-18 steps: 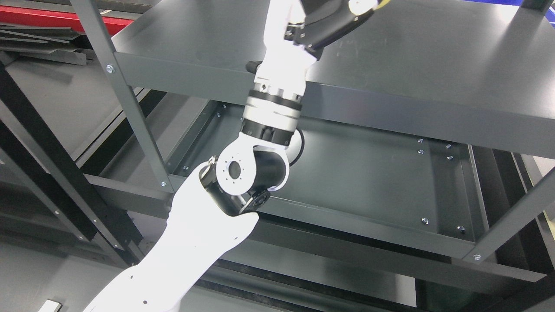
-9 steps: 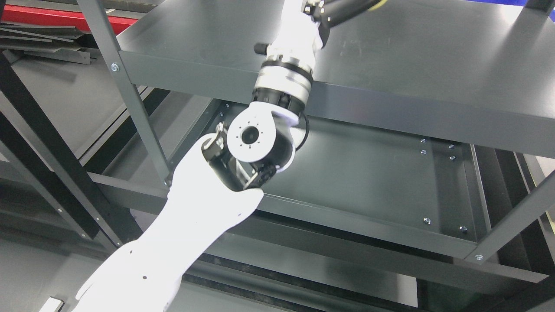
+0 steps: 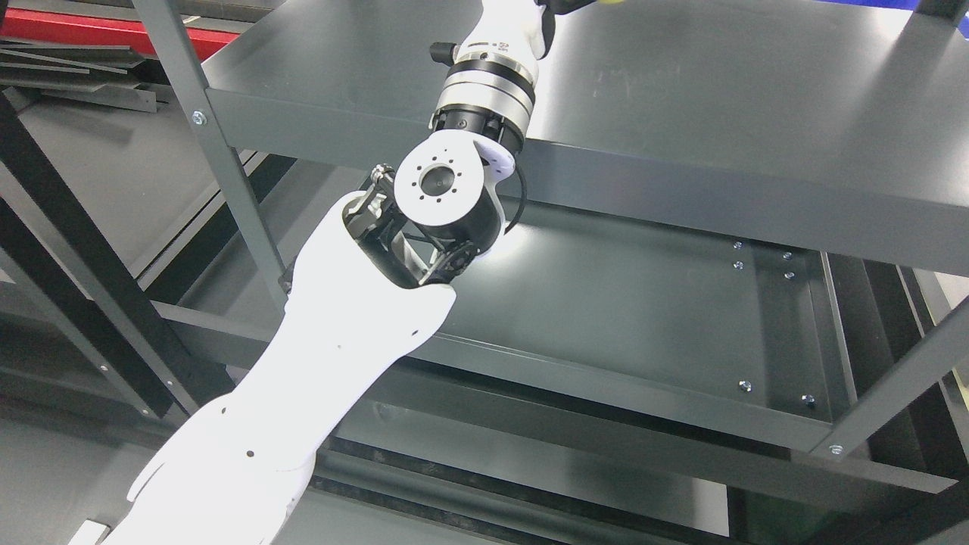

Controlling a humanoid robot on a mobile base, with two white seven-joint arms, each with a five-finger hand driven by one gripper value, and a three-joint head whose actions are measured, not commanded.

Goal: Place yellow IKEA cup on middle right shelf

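The left arm [image 3: 363, 318] rises from lower left over the upper grey shelf [image 3: 719, 98]. Its robot hand is cut off by the top edge, so its grip cannot be told. Only a yellow sliver [image 3: 612, 1] shows there, perhaps the cup.

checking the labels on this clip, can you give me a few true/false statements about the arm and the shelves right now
1. The left arm comes in from the lower left and reaches up over the upper shelf. True.
2. The whole yellow cup stands in plain view on the lower shelf. False: that shelf shows only bare metal; just a sliver of yellow shows at the top edge.
3. The left hand is fully visible with its fingers spread. False: the hand is cut off by the top edge, so its fingers cannot be judged.
4. The right arm is nowhere in the picture. True.
5. The shelf unit is light wood. False: it is dark grey metal with bolted posts.
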